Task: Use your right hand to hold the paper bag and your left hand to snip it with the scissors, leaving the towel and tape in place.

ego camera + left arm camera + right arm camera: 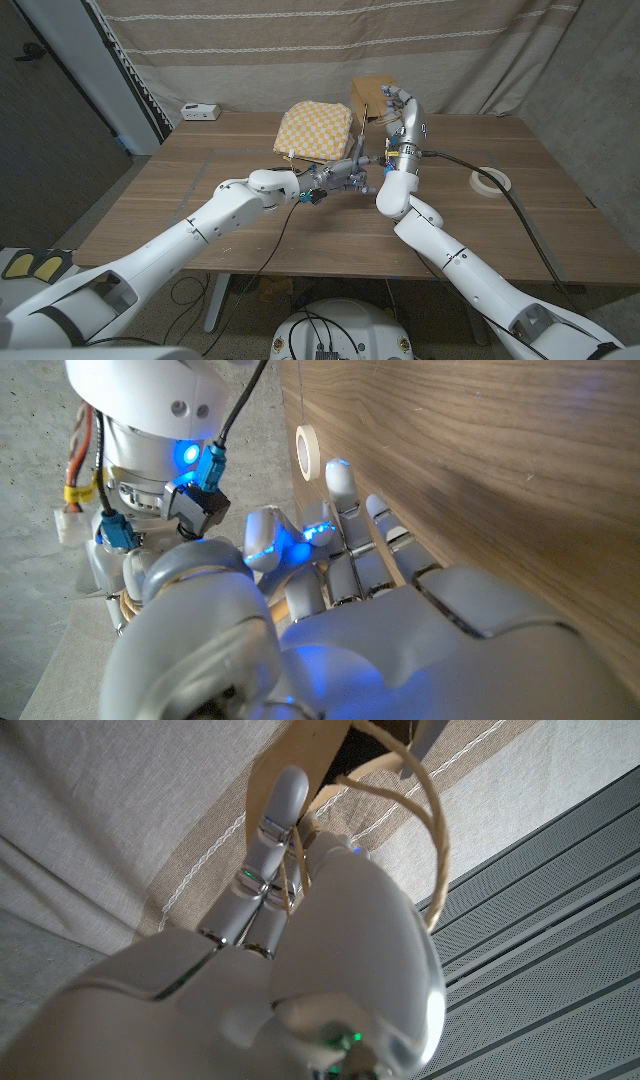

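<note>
1. right hand (pixel 396 104) raised at far side of wooden table (pixel 200 210), fingers up by the brown paper bag w/ twisted paper handles (pixel 368 97); in right wrist view right hand (pixel 300 920) has fingers closed among the bag's loop handles (pixel 425 810), so prob. holds the bag by its handles, lifted/steadied so its edge is free for a snip.
2. bag is held up over far table edge, just behind the yellow-and-white checked cloth towel (pixel 314 130), near the curtain backdrop.
3. left hand (pixel 335 180) mid-table, close beside the right forearm, w/ thin metal bits poking out toward the bag; prob. the scissors (pixel 355 165), too small to be sure. left wrist view shows left hand (pixel 340 590) w/ fingers curled together, blue led glow on them, blades not visible; grip on scissors can't be confirmed.
4. judged: scissors hand placed below and short of the bag, so a reach up and fwd is needed before any cut.
5. around: white roll of tape (pixel 491 182) on table to robot's right, well apart from both hands; same tape roll (pixel 308 452) seen in left wrist view.
6. small white box (pixel 200 111) at far left corner, out of the way.
7. near the path: towel lies to the left of the line between left hand and bag, right forearm crosses just beside the scissors path; risk of dragging towel or clipping own arm/handles.
</note>
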Controlling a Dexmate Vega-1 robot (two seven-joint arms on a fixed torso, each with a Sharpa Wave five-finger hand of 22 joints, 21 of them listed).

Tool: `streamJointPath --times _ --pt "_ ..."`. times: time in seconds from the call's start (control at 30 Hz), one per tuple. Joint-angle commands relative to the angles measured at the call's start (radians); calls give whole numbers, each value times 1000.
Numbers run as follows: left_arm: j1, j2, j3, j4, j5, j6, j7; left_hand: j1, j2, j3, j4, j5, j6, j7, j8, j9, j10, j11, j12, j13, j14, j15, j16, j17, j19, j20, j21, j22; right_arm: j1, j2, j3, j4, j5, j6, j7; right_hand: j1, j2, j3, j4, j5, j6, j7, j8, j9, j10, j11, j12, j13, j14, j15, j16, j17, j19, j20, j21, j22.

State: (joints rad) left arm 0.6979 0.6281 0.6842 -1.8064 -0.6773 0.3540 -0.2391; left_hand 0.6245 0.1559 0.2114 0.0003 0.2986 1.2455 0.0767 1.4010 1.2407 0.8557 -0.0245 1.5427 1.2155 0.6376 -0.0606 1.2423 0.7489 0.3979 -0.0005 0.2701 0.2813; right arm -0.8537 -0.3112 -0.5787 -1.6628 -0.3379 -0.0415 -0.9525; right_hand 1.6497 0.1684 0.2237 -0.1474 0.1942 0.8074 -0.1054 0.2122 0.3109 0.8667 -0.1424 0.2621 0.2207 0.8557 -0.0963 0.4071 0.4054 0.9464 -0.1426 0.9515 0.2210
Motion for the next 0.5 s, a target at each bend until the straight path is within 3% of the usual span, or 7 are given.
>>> streamJointPath --times 0.03,0.4,0.5 --pt "16 3 -5 -8 0 -13 11 70 49 27 11 -9 58 51 177 1 5 -10 4 4 3 -84 -3 9 1 -6 6 5 -4 0 3 -4 2 -12 5 12 -3 6 -3 6 11 3 -1 3 10 -7 -3 6 18 -131 4 2 1 -91 8 4" --pt "44 2 -23 1 -4 -58 23 73 43 54 17 -30 59 50 178 2 4 -9 5 5 4 -83 -8 15 1 -6 10 9 10 -1 0 13 1 -26 13 11 -2 7 -3 6 13 1 -1 2 14 0 -3 6 19 -129 5 0 -2 -91 15 3" --pt "50 -5 -27 19 -9 -81 12 74 39 76 21 -49 61 50 178 2 8 -6 -6 -11 2 -84 -13 21 0 -7 13 12 17 0 -2 21 2 -34 16 12 -3 7 -3 6 12 2 -2 2 14 -1 -3 6 19 -129 4 0 -3 -91 16 2"
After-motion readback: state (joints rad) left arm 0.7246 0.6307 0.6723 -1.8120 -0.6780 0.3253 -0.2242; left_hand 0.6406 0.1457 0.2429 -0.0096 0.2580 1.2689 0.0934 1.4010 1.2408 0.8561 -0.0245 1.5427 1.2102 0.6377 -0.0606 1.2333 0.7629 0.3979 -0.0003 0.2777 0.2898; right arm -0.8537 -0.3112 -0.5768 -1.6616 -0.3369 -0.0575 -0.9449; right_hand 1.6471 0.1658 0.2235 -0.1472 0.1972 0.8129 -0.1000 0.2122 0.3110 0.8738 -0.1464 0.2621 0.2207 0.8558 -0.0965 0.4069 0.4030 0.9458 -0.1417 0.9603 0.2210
